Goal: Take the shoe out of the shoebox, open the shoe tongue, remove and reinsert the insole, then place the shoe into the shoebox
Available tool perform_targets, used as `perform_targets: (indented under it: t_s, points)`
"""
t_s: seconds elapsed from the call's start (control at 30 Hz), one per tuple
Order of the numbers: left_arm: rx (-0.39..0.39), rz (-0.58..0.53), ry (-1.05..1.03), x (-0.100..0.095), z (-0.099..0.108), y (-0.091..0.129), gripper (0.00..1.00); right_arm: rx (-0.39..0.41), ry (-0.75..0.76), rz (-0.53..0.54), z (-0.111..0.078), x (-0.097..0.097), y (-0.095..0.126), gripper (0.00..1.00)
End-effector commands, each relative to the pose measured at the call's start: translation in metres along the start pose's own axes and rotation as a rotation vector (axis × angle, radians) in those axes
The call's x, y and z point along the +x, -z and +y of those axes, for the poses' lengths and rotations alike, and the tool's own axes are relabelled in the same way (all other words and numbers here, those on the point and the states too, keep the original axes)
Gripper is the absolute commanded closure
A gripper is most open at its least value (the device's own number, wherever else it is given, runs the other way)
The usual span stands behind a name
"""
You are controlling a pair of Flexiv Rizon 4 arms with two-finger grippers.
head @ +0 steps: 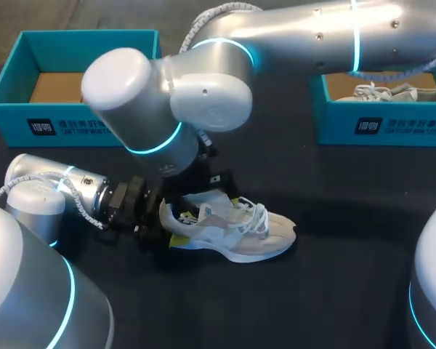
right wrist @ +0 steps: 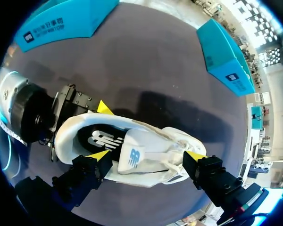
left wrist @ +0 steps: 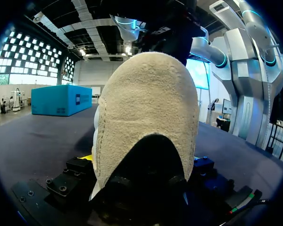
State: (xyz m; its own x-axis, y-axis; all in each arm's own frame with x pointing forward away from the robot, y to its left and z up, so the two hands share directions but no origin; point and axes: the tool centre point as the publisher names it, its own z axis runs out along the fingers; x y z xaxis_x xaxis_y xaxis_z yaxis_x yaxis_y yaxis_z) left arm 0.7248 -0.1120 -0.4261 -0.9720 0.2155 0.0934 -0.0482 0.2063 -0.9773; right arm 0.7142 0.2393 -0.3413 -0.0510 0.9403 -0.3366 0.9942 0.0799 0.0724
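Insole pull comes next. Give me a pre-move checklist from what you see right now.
1. The shoe is out of its box and lying on the table: ok.
2. The left gripper is shut on the heel to steady the shoe: ok.
3. The right gripper is open, with its fingers spread over the shoe: ok.
4. The insole is seated and visible through the opening: ok.
5. The tongue is folded far enough forward for finger access: cannot tell.
6. The shoebox at the far left is free for the return. Its visible floor is bare: ok.
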Motion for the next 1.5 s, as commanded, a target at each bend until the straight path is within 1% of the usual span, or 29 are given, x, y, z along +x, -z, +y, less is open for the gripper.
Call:
perform_targets:
  t_s: [0.03, 0.27, 0.4, 0.47, 0.5, 0.57, 0.67, 0.93, 1.27, 1.37, 1.47, 1.5]
  points:
    - [0.000, -0.001, 0.000, 0.000, 0.001, -0.001, 1.00, -0.011, -0.431, -0.077, -0.002, 0.010, -0.003, 0.00]
    - [0.000, -0.001, 0.000, 0.000, 0.001, -0.001, 1.00, 0.000, -0.488, -0.115, 0.000, 0.013, -0.011, 0.00]
    - [0.000, -0.001, 0.000, 0.000, 0.001, -0.001, 1.00, -0.007, -0.551, -0.125, -0.001, 0.010, -0.016, 0.00]
    - [0.000, -0.001, 0.000, 0.000, 0.001, -0.001, 1.00, -0.006, -0.558, -0.130, -0.001, 0.010, -0.016, 0.00]
    - [0.000, -0.001, 0.000, 0.000, 0.001, -0.001, 1.00, -0.012, -0.599, -0.135, -0.003, 0.009, -0.019, 0.00]
    - [0.000, -0.001, 0.000, 0.000, 0.001, -0.001, 1.00, -0.015, -0.634, -0.156, -0.006, 0.008, -0.020, 0.00]
    - [0.000, -0.001, 0.000, 0.000, 0.001, -0.001, 1.00, -0.028, -0.679, -0.171, -0.010, 0.005, -0.019, 0.00]
    - [0.000, -0.001, 0.000, 0.000, 0.001, -0.001, 1.00, -0.049, -0.739, -0.182, -0.015, 0.000, -0.013, 0.00]
    - [0.000, -0.001, 0.000, 0.000, 0.001, -0.001, 1.00, -0.044, -0.794, -0.186, -0.013, -0.011, -0.013, 0.00]
    - [0.000, -0.001, 0.000, 0.000, 0.001, -0.001, 1.00, -0.049, -0.839, -0.168, -0.011, -0.016, -0.012, 0.00]
    - [0.000, -0.001, 0.000, 0.000, 0.001, -0.001, 1.00, -0.049, -0.851, -0.156, -0.010, -0.020, -0.012, 0.00]
    - [0.000, -0.001, 0.000, 0.000, 0.001, -0.001, 1.00, -0.054, -0.859, -0.148, -0.010, -0.023, -0.010, 0.00]
